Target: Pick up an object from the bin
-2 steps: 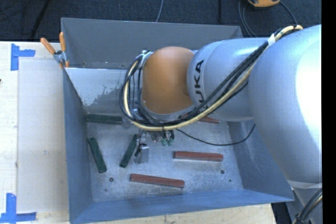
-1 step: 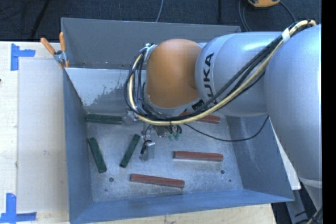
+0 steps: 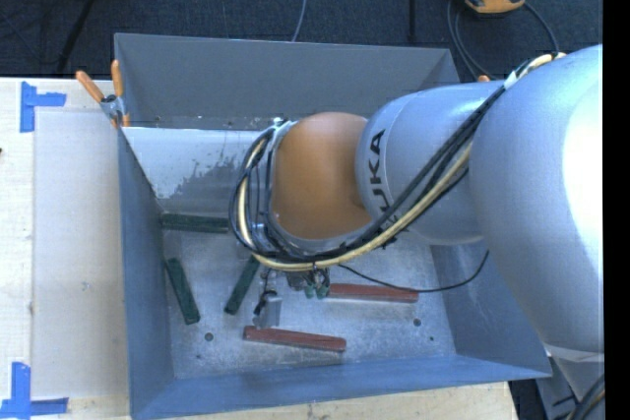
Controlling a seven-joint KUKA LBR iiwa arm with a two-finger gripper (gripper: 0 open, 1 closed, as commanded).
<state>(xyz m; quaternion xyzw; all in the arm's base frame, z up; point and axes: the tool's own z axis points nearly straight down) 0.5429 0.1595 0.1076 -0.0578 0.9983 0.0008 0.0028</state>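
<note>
Camera view: bin (image 3: 138, 241) floor, three green sticks, two red-brown.
- Left green stick (image 3: 182, 291), middle green stick (image 3: 240, 287), back green stick (image 3: 195, 224).
- Front red-brown stick (image 3: 295, 340); right red-brown stick (image 3: 379, 292), end hidden under arm (image 3: 433, 172).
- Gripper (image 3: 266, 308) low at floor centre, between middle green stick and front red-brown stick (jaws: cannot tell).

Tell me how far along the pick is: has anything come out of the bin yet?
Done: the arm is down inside the bin, its gripper low near the floor. In hand: it hangs between a slanted green stick and a brown stick nearer the front wall. Left: every stick I can see lies flat on the floor, so the grasp and lift remain.
</note>
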